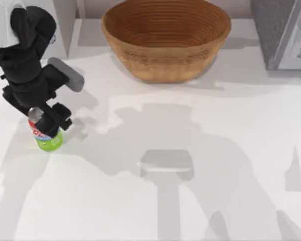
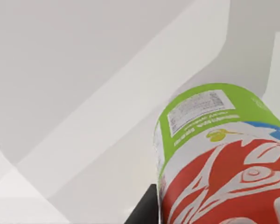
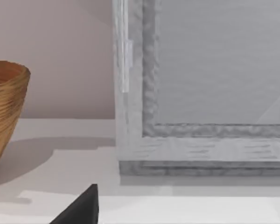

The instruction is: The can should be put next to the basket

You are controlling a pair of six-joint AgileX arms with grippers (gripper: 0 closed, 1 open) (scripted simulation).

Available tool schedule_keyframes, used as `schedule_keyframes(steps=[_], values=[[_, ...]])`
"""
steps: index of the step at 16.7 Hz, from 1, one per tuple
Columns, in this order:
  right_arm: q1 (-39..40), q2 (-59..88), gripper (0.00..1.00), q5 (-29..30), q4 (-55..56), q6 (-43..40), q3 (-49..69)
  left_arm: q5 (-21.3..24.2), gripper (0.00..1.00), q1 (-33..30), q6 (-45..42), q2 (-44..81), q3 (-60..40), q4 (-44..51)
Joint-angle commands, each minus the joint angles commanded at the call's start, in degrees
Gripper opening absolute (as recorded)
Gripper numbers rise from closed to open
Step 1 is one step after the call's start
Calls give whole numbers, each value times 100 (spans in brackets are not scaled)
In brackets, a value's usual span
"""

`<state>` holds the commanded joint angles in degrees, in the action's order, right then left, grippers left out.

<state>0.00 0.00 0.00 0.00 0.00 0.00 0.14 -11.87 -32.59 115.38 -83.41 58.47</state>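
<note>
The can (image 1: 49,140), with a silver top, a red band and a lime-green base, stands at the table's left side, well away from the basket. My left gripper (image 1: 49,125) is down over it and shut on its upper part. In the left wrist view the can (image 2: 219,158) sits very close, with a dark finger (image 2: 144,212) beside it. The big tan wicker basket (image 1: 165,42) sits at the back middle of the table, and its edge (image 3: 4,107) shows in the right wrist view. A dark part of my right gripper (image 3: 81,212) shows low in that view, facing the back right.
A grey textured box (image 1: 283,32) stands at the back right, close in front of the right wrist camera (image 3: 200,93). A white block (image 1: 60,25) stands at the back left behind my left arm. Bare white table (image 1: 190,201) stretches between can and basket.
</note>
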Motion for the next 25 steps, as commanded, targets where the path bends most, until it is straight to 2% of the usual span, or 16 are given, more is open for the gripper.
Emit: schedule_keyframes(steps=[4, 11, 14, 17, 25], values=[[0, 0, 100, 0, 0, 0, 0, 0, 0, -410, 1245, 247, -381, 217], [0, 0, 100, 0, 0, 0, 0, 9, 0, -1311, 4544, 659, -1117, 651], [0, 0, 100, 0, 0, 0, 0, 5, 0, -1624, 5567, 713, -1367, 740], [0, 0, 100, 0, 0, 0, 0, -3, 0, -1795, 6054, 706, -1512, 762], [0, 0, 100, 0, 0, 0, 0, -3, 0, -1795, 6084, 723, -1450, 682]])
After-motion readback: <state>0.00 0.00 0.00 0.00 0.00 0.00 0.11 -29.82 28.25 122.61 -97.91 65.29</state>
